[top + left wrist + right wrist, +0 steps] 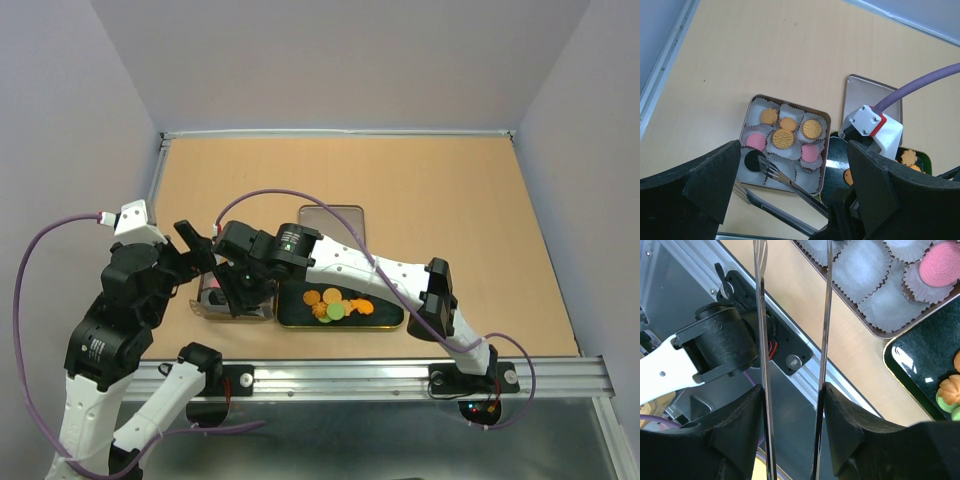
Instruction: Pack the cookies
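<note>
**The next cookies lie to the right of the tongs**

The right claw [792,400] is clenched on a pair of metal tongs [790,186]. Its two fingers press on the two thin arms of the tongs, and the tips stand apart. The right arm reaches from its base across to the left and bends down over the silver tin [785,102] on the table [450,220].

The tongs are long and lie on a slant, pointing from the claw toward the near-left part of the tin. One forked tip sits just beside a black cookie [753,160] that lies in a paper cup. Nothing is pinched between the tips.

Four orange cookies, two pink ones and the black one lie in cups in the tin. Some cups have no cookie.

The loose cookies [335,303] lie in a heap in the black tray [388,314], just beside the tin on its right. So the next pick likely means swinging the tongs to the right. The right arm is nearer and has the tool.

The left claw [197,247] is released, with its fingers wide and grasping nothing. It hangs above the left side of the tin and looks down on it.
</note>
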